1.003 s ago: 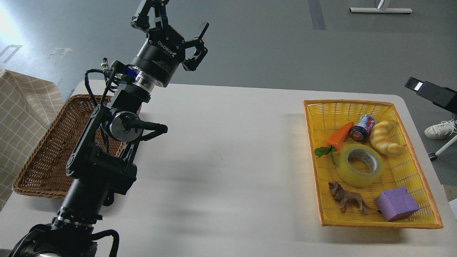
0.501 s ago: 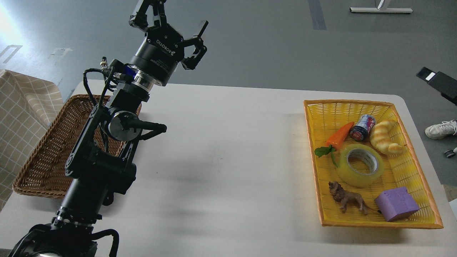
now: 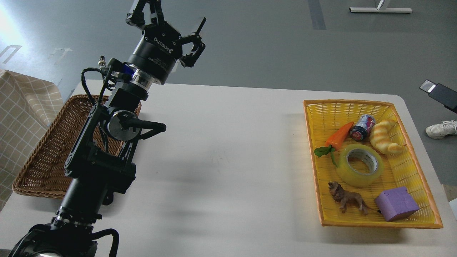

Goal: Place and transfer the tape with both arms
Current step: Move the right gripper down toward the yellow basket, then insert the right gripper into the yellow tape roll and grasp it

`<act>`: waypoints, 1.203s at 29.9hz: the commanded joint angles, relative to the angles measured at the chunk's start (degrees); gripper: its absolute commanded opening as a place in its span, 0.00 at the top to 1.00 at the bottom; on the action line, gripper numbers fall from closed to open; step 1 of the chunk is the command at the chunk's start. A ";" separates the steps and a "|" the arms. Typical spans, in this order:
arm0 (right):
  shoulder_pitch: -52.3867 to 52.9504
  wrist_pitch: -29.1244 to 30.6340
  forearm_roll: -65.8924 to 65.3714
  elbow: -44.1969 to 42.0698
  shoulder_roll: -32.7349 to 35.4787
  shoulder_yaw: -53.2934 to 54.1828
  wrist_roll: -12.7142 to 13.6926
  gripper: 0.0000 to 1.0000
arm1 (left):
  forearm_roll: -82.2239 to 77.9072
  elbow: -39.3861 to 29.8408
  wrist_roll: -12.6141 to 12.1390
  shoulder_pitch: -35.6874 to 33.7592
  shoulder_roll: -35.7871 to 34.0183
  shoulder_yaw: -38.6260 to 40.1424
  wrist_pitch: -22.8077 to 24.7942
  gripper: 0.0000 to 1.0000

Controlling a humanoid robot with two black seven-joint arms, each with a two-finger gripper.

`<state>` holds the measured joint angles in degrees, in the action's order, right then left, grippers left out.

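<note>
The tape (image 3: 356, 178), a wide translucent yellow roll with a grey-white core, lies flat in the yellow basket (image 3: 410, 167) at the right of the table. My left gripper (image 3: 167, 16) is raised high above the table's far left, fingers spread open and empty, far from the tape. A black bar-shaped tip (image 3: 440, 93) pokes in at the right edge, beyond the basket. It looks like one finger of my right gripper, and the rest of that gripper is out of view.
The yellow basket also holds a toy carrot (image 3: 339, 136), a can (image 3: 362, 127), a croissant (image 3: 385, 137), a lion figure (image 3: 347, 200) and a purple block (image 3: 396, 204). A brown wicker basket (image 3: 46, 153) sits at the left, partly behind my left arm. A white shoe (image 3: 441, 129) is on the floor.
My left gripper has drifted slightly left and up. The black tip at the right edge has drawn back to the right. The tape has not moved.
</note>
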<state>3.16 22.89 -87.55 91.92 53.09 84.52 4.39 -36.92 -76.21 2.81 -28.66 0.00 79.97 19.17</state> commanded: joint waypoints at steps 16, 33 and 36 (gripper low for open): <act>0.01 -0.21 -31.89 -4.82 -8.96 -14.12 -0.79 0.02 | 0.01 0.01 0.18 0.80 0.00 0.18 -0.63 0.02; 2.47 0.40 -31.98 -8.42 -14.24 -19.04 -0.97 0.03 | 0.01 -0.60 0.18 1.06 0.00 0.09 -0.54 0.02; 2.47 0.49 -32.07 -8.95 -14.33 -19.31 -0.97 0.04 | 0.01 -1.04 0.18 1.59 0.00 0.09 -0.45 0.02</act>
<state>5.53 23.20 -119.54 83.70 39.07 65.58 3.43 -36.91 -76.84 2.99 -27.44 0.00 80.10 18.68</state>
